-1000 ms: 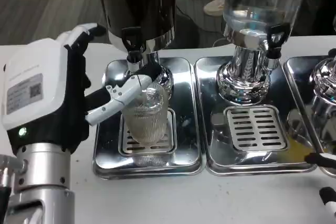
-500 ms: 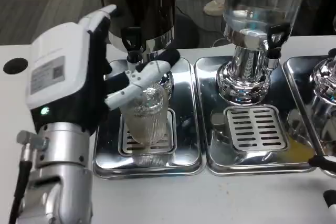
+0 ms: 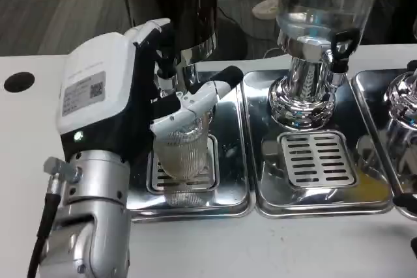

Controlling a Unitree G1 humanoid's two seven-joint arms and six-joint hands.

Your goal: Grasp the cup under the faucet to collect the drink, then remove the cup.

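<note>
A small black round hole (image 3: 18, 82) in the white table (image 3: 273, 245) lies well to the left of the left hand (image 3: 107, 99); that hand, white-backed with black and white fingers (image 3: 195, 99), reaches over the clear ribbed glass cup (image 3: 184, 151), not holding it; the cup stands on the slotted grate of a shiny steel drip tray (image 3: 231, 187), just in front of the hand and under the black faucet (image 3: 165, 69) of a dark dispenser; further right of the hand stands a clear-tank dispenser (image 3: 313, 50) on a chrome base, over a second steel tray (image 3: 319, 161).
</note>
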